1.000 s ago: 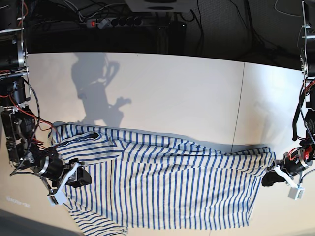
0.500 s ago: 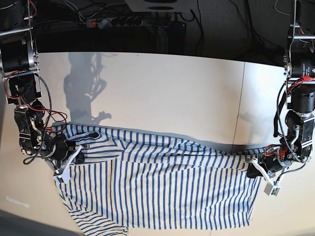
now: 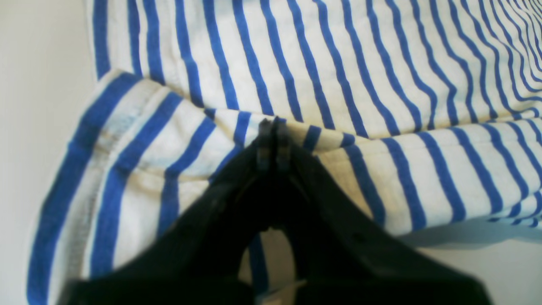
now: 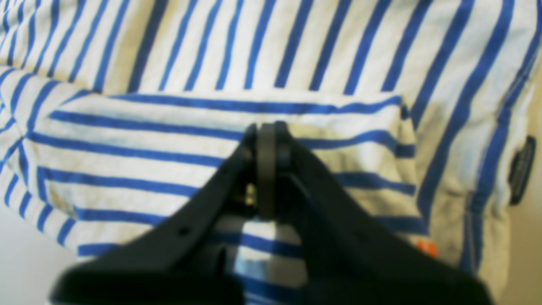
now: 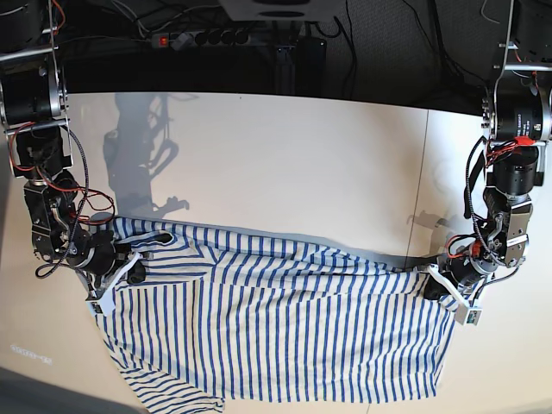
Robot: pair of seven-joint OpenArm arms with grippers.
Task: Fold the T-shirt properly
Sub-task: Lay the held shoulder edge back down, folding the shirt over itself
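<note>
L gripper (image 3: 271,127) jaws fully closed, pinching T-shirt (image 5: 285,328) edge; R gripper (image 4: 267,131) likewise (both on table (image 5: 285,164)).

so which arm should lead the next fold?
Probably neither alone. The left gripper and right gripper each have jaws shut on opposite edges of the T-shirt, lying spread between them. Likely they carry the far edge over together.
</note>
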